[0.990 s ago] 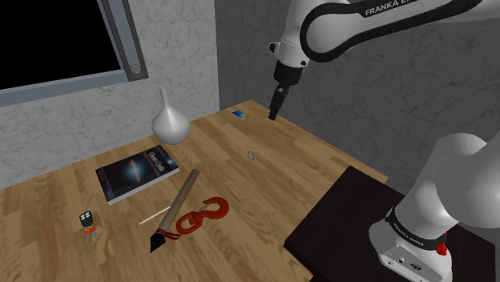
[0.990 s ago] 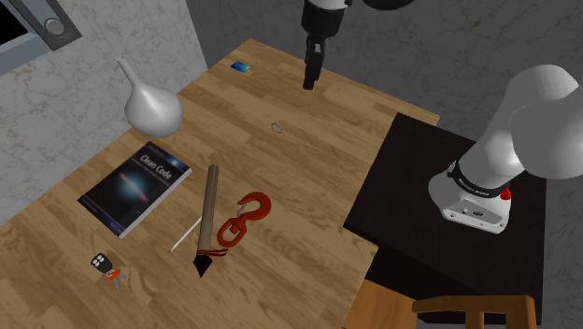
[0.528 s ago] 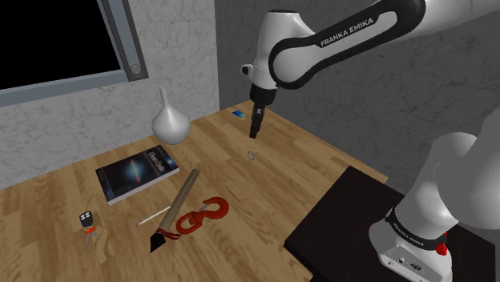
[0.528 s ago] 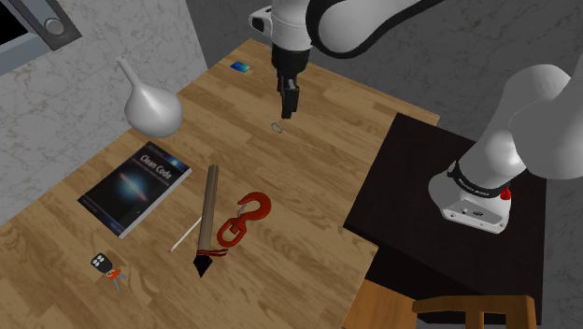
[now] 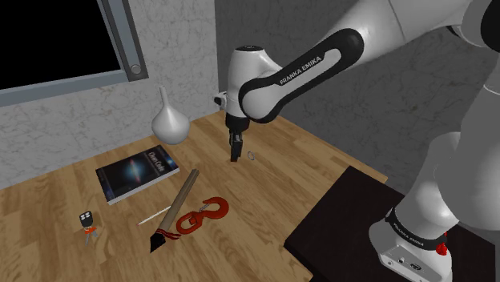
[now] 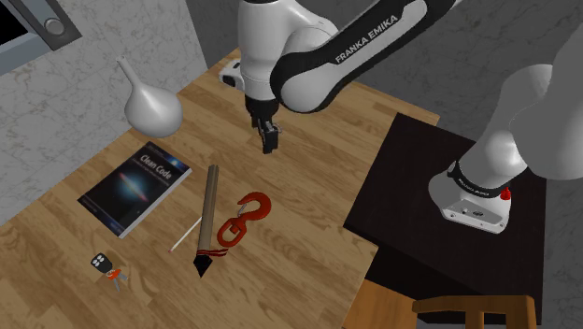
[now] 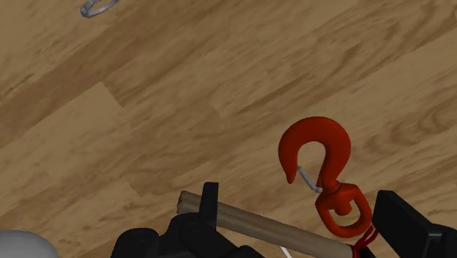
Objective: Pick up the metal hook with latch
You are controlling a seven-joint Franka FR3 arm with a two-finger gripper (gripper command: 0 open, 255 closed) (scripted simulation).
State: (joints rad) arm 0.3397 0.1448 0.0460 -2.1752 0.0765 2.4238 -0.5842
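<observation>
On the table (image 5: 304, 160), in the shoulder view, take the hook (image 5: 204, 215) as the dial's centre. The long-handled tool (image 5: 178, 200) lies just beside it at 9 o'clock, with the key fob (image 5: 87, 222) well beyond. The book (image 5: 137, 173) lies at 10, the flask (image 5: 170, 122) at 11 — behind the book — and the small ring (image 5: 252, 155) at 1. The gripper (image 5: 234, 157) hangs at the ring's 9 o'clock.
</observation>
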